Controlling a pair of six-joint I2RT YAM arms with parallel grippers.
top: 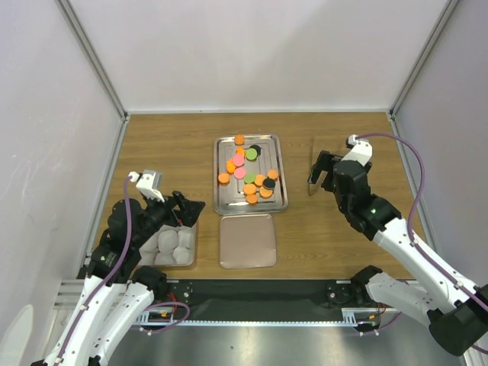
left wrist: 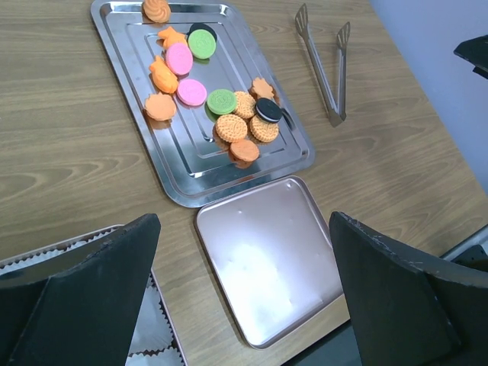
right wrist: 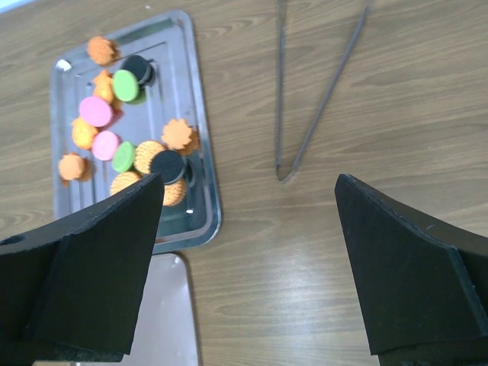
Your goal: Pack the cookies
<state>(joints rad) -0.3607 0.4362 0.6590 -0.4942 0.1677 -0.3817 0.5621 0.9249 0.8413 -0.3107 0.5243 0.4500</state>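
1. Cookies (top: 249, 174) all lie on the steel tray (top: 226, 202) at the middle of the worktop (top: 168, 152). They spread from its upper left down the middle to a bunch at 5 o'clock, and one orange one sits alone by the rim at 12 o'clock. None shows anywhere off the tray.
2. The small box (top: 174, 245) of white cups stands at 8 o'clock from the tray. No cookie shows in the cups you can see, though your left arm hides part of it.
3. A flat pinkish lid (top: 248, 241) lies just beside the tray at 6 o'clock, apart from the box, so the box is uncovered.
4. The tongs (left wrist: 316, 69) rest on the worktop at 3 o'clock from the tray, and neither hand touches them.
5. Your left hand (top: 192, 212) hovers over the box, fingers spread wide and holding nothing. Your right hand (top: 322, 177) hangs above the tongs, likewise spread and empty.
6. By my reading, packing has not begun: you have every cookie left to move into the cups, and likely the lid to fit afterwards.
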